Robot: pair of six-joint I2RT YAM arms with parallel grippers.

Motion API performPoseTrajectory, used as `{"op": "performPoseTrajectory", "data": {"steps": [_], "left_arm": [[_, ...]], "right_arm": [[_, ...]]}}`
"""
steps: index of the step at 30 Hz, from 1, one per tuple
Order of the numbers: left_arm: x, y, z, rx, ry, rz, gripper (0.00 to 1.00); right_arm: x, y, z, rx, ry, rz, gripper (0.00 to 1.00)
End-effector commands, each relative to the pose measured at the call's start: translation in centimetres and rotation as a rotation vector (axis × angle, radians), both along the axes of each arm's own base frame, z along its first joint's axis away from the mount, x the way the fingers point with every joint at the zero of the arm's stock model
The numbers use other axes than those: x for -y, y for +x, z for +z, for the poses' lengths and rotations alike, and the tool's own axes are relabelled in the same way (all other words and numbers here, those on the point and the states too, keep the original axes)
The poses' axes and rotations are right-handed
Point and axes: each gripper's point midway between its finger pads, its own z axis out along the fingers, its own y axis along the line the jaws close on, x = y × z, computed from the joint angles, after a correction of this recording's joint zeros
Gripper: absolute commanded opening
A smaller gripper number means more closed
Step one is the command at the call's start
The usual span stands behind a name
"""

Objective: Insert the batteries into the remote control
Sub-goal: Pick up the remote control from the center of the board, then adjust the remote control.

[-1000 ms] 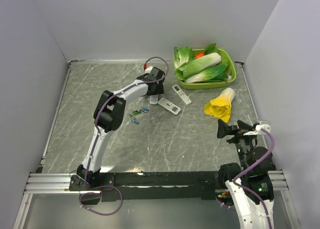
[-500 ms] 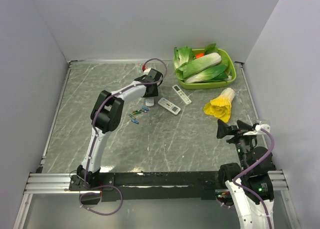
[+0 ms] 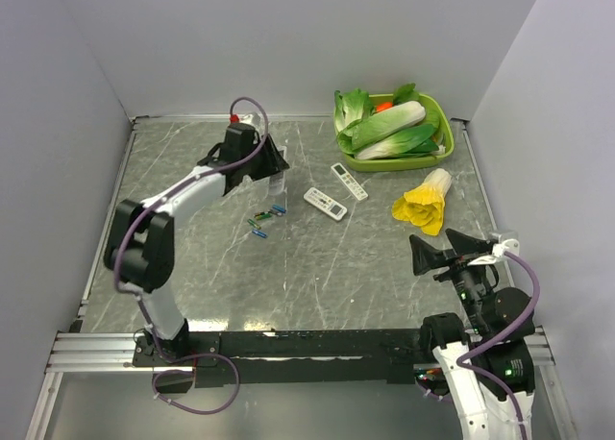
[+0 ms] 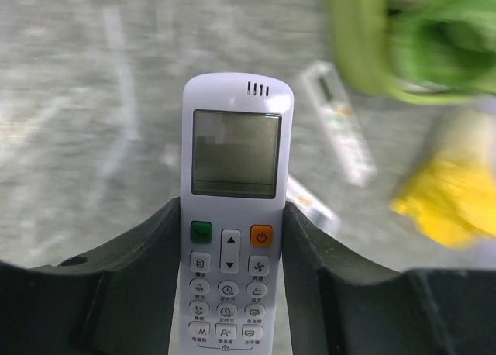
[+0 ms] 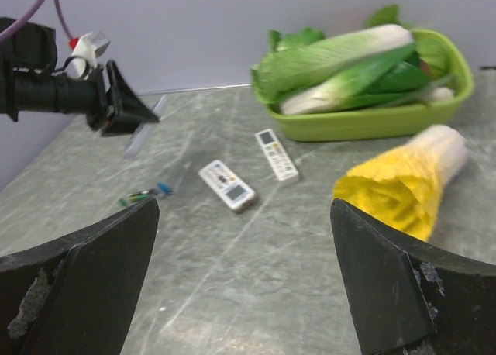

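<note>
The left arm's jaws [image 3: 267, 161] grip the slim white rectangular remote control with a greyish display [image 4: 235, 215] by its long sides, display end pointing outward, held clear above the grey marbled desk [image 3: 336, 267]. The small blue-wrapped cylindrical batteries [image 3: 278, 209] lie on the desk beside green-wrapped cells [image 3: 261, 215], left of two longer white button-covered remotes [image 3: 325, 204]. The right arm's jaws [image 3: 432, 250] stand wide apart, holding nothing, near the desk's right front.
</note>
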Motion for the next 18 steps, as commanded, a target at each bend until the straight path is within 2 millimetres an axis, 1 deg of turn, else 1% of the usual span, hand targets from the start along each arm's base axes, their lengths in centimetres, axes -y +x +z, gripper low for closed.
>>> {"op": "performPoseTrajectory", "data": {"steps": [1, 2, 3, 4, 5, 6, 7, 8, 9, 10, 11, 12, 13, 14, 15, 16, 17, 18], "left_arm": [[4.0, -3.9, 6.2, 0.100, -0.291, -0.203, 0.01], [4.3, -4.4, 7.3, 0.137, -0.337, -0.226, 0.01], [4.7, -5.8, 8.9, 0.138, -0.404, -0.259, 0.01], [4.6, -7.0, 8.0, 0.109, -0.426, -0.270, 0.01], [4.8, -7.6, 8.9, 0.134, -0.463, -0.292, 0.01], [4.8, -9.1, 8.9, 0.102, -0.507, -0.307, 0.01], [4.8, -9.8, 9.2, 0.098, -0.530, -0.321, 0.01], [4.7, -10.4, 9.4, 0.094, -0.544, -0.324, 0.01], [4.4, -11.5, 9.5, 0.082, -0.569, -0.322, 0.01], [4.2, -12.0, 9.7, 0.081, -0.583, -0.321, 0.01], [4.0, -12.8, 10.6, 0.099, -0.604, -0.326, 0.01], [3.8, -13.7, 10.0, 0.068, -0.635, -0.319, 0.01], [3.7, -14.3, 10.1, 0.059, -0.652, -0.313, 0.01], [3.5, -15.0, 10.8, 0.070, -0.676, -0.319, 0.01], [3.3, -15.9, 9.8, 0.021, -0.708, -0.303, 0.01], [3.2, -16.4, 10.2, 0.034, -0.733, -0.310, 0.01], [3.0, -17.0, 10.8, 0.046, -0.755, -0.312, 0.01], [2.8, -17.6, 9.9, 0.012, -0.771, -0.293, 0.01]], "right_arm": [[-3.3, -0.4, 1.1, -0.029, 0.000, 0.189, 1.00], [-3.7, -0.4, 0.9, -0.045, 0.007, 0.216, 1.00], [-4.2, 0.0, 0.6, -0.073, 0.009, 0.239, 1.00], [-4.6, 0.1, 0.6, -0.089, 0.010, 0.262, 1.00], [-5.6, -0.2, 0.5, -0.102, 0.005, 0.324, 1.00], [-6.2, 0.2, 0.3, -0.128, 0.005, 0.359, 1.00], [-6.8, 0.2, 0.2, -0.141, 0.006, 0.394, 1.00], [-7.8, -0.1, 0.0, -0.155, 0.006, 0.465, 1.00], [-8.5, 0.4, -0.1, -0.175, 0.009, 0.509, 1.00], [-9.1, 0.5, -0.3, -0.180, 0.011, 0.554, 1.00], [-10.2, 0.1, -1.2, -0.199, 0.024, 0.634, 1.00], [-10.8, 0.4, -1.7, -0.212, 0.036, 0.667, 1.00], [-11.7, 0.5, -0.7, -0.131, 0.029, 0.719, 1.00], [-12.3, 0.5, -2.4, -0.143, 0.036, 0.752, 1.00], [-12.8, 0.7, -2.7, -0.115, 0.032, 0.762, 1.00], [-13.4, 0.8, -1.5, -0.016, 0.017, 0.784, 1.00], [-14.6, 0.2, -2.9, -0.014, 0.006, 0.832, 1.00], [-15.1, 0.6, -3.0, -0.008, 0.010, 0.828, 1.00]]}}
